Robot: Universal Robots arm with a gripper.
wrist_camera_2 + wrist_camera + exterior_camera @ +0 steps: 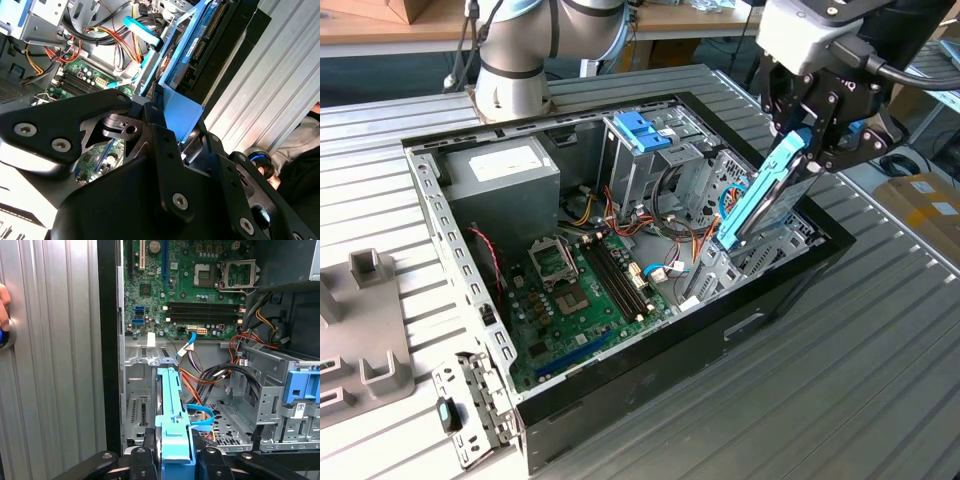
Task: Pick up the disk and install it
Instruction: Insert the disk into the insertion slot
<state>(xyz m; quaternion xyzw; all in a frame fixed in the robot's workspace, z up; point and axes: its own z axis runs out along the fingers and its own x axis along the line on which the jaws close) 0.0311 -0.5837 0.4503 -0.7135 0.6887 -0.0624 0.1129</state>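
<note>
Open case (pixel 760 330) beneath, disk (pixel 760 195) between jaws

Ribbed metal table (pixel 840 400) — on it: open PC case (pixel 720 340) (lid off), grey fixture (pixel 365 345), sm. bracket (pixel 475 410).

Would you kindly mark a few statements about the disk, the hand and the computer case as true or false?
1. The hand grips the disk by its blue frame. True.
2. The computer case is open, showing a green circuit board. True.
3. The disk lies flat on the circuit board. False: it is held tilted over the case.
4. The hand holds the blue latch. False: the latch sits on the metal cage.
</note>
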